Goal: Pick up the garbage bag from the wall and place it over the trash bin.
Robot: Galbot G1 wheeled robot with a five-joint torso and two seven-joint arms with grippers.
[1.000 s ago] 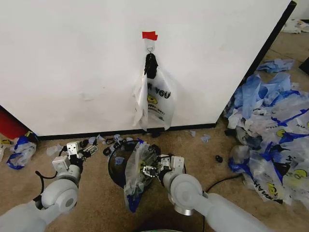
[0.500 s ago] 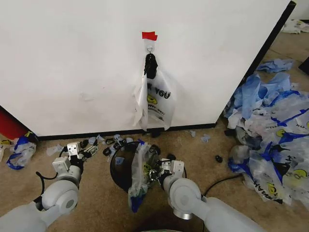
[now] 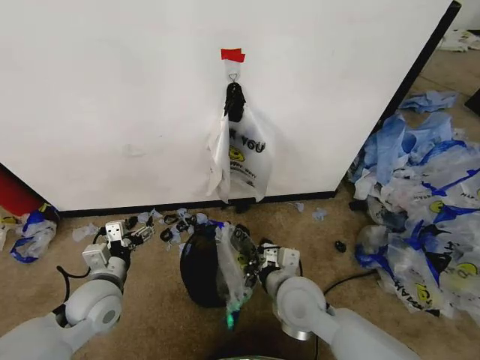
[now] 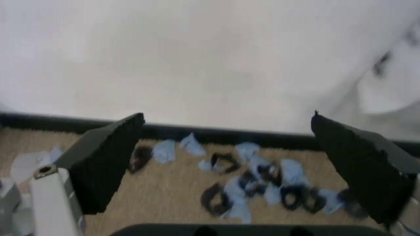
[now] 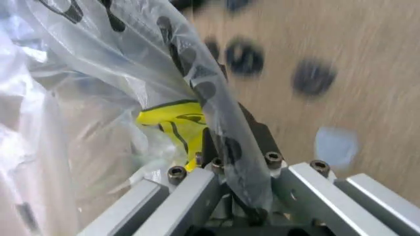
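Observation:
My right gripper [image 3: 253, 260] is shut on a see-through garbage bag [image 3: 229, 283] with a yellow print, which hangs down the side of the black mesh trash bin [image 3: 199, 266]. The bin leans over, showing its side. In the right wrist view the bag [image 5: 164, 98] is pinched between the jaws of the right gripper [image 5: 226, 162]. Another bag [image 3: 241, 154] of the same kind hangs from the hook [image 3: 233, 76] on the white wall [image 3: 112, 90], under the red tape [image 3: 232, 55]. My left gripper [image 3: 139, 234] hovers open left of the bin; its fingers [image 4: 105, 162] stand wide apart.
A big heap of blue-and-white bags [image 3: 420, 217] covers the floor on the right. Black scraps and blue bits [image 3: 172, 219] lie along the baseboard behind the bin. A crumpled bag [image 3: 30, 232] and a red object [image 3: 15, 196] sit at the far left.
My right gripper has pulled the bag to the right and nearer to me. The bin has tipped, so its side now shows instead of its mouth. The left arm has stayed put.

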